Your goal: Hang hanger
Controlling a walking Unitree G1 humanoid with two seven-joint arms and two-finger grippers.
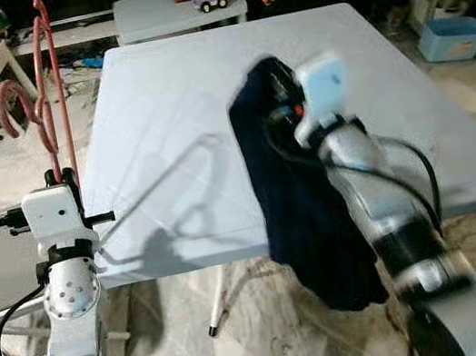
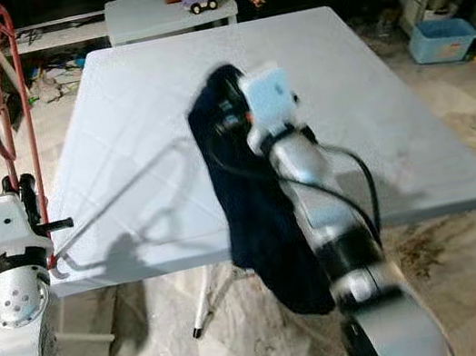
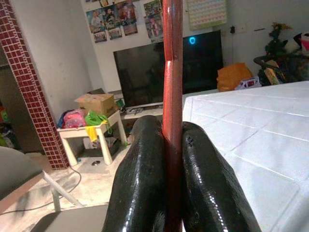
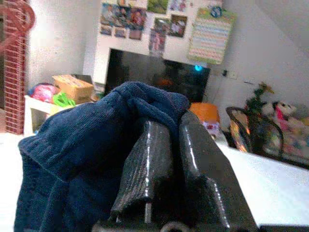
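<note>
At the left edge of the head view, a reddish hanger (image 1: pixel 46 92) stands upright, pinched between the closed fingers of the left gripper (image 3: pixel 173 159). Centre frame, the right gripper (image 4: pixel 166 159) clamps a dark blue garment (image 1: pixel 304 212), which droops over the near edge of the pale table (image 1: pixel 203 83).

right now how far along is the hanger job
Done: both things are picked up. The left end effector grips the red hanger upright beside the table; the right end effector holds the dark blue garment over it. Left: getting the garment onto the hanger and hanging it.
</note>
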